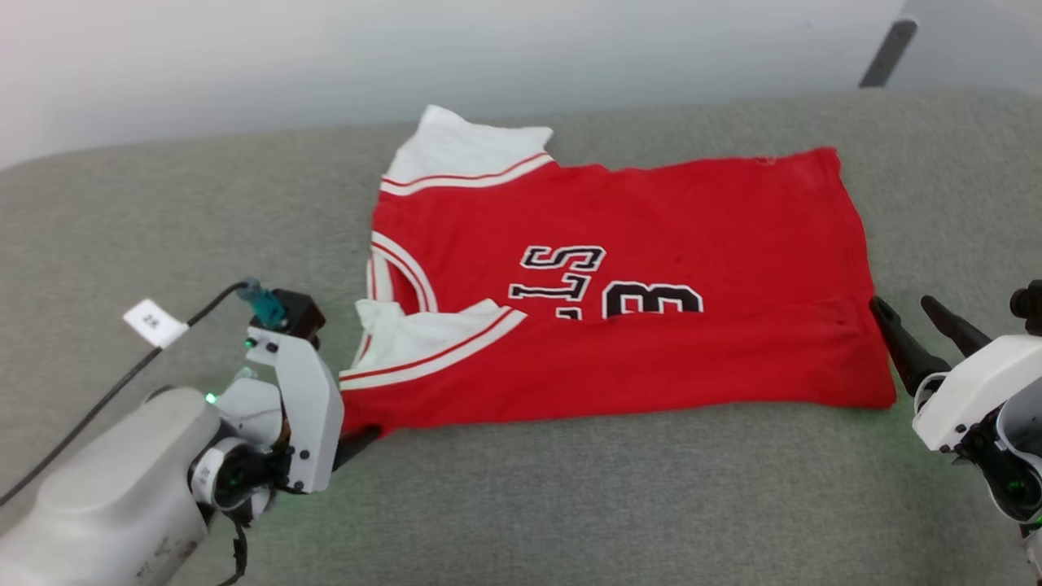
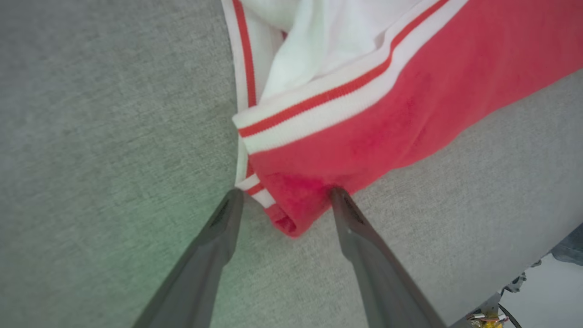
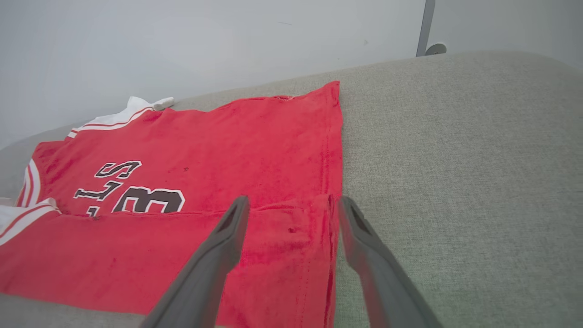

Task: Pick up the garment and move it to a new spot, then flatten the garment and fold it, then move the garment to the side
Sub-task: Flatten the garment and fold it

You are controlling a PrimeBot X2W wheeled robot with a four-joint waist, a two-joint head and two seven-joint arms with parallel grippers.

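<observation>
The garment [image 1: 619, 244], a red jersey with white striped trim, lies spread on the grey cushion [image 1: 570, 505]. Its near long edge is folded up over the black lettering, so only "S", "L" and "3" show. My left gripper [image 2: 286, 195] is open at the near left corner by the armhole trim. That corner [image 2: 291, 205] lies between the fingertips, and one fingertip [image 2: 338, 196] hovers over the cloth. My right gripper [image 3: 292, 202] hangs open just above the near right hem corner [image 3: 291, 255]. The head view shows the left gripper [image 1: 358, 443] and the right gripper [image 1: 901, 303] at the garment's two near corners.
A white wall rises behind the cushion, with a dark pole [image 1: 887, 53] at the upper right. A black cable with a white tag [image 1: 155, 321] runs along my left arm. The cushion's edge [image 2: 524, 269] drops away in the left wrist view's lower right.
</observation>
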